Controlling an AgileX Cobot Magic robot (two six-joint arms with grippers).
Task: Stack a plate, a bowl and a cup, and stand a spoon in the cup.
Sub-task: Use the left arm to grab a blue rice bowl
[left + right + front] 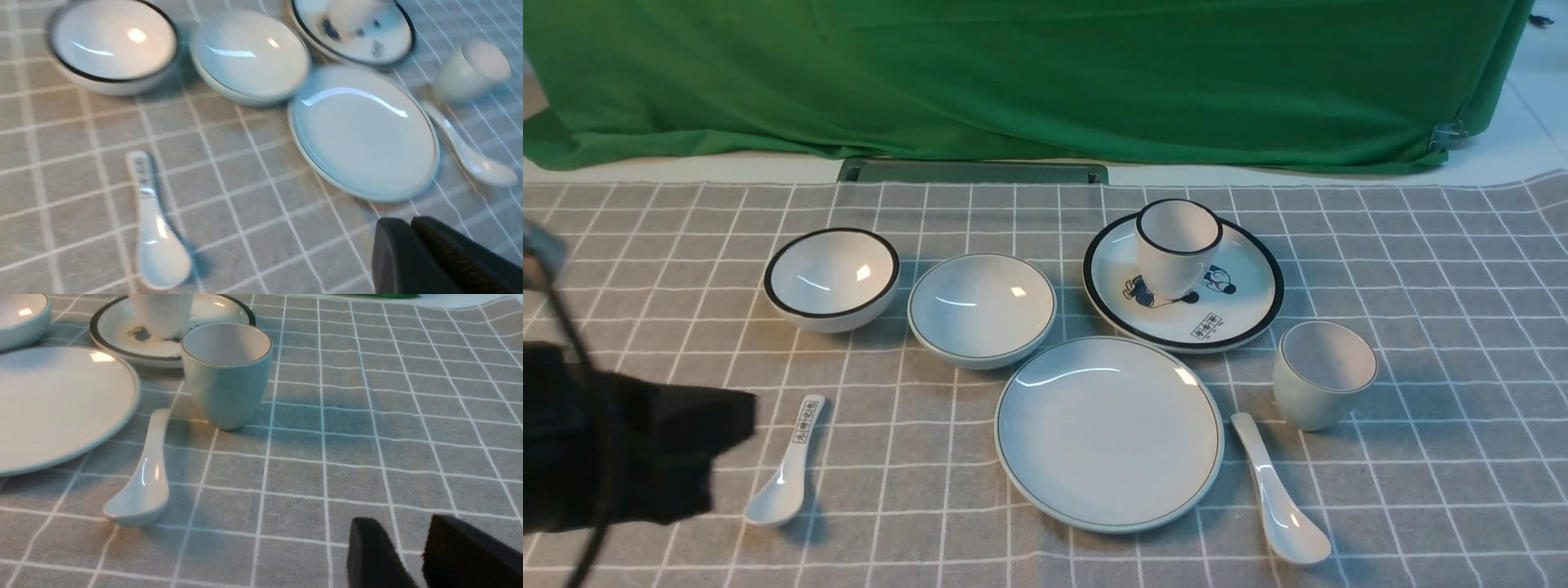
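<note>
Near the front edge of the grey checked surface (pixel 1421 490), pale bluish-white round plate (pixel 1109 433), pale shallow bowl (pixel 982 309) beyond it leftward, greyish handleless cup (pixel 1323 374) and glossy white spoon (pixel 1278 494) toward the right edge, black-rimmed cartoon plate (pixel 1241 306) crowding behind, left fingers (pixel 392 249) pressed together, right fingers (pixel 367 551) slightly parted, both empty.

Centre was crowded: plate (pixel 1109 433) sat just beside bowl (pixel 982 309) and cartoon plate (pixel 1241 306), rims near touching. Spoon (pixel 1278 490) lay just beside plate's right rim, cup (pixel 1323 374) near its handle end. Black-rimmed cup (pixel 1178 245) stood on cartoon plate. Black-rimmed bowl (pixel 832 278) sat close left of bowl. Tablecloth (pixel 1462 408) lay open right of cup, also between plate and printed spoon (pixel 788 465). Left arm (pixel 645 449) filled near-left corner.
</note>
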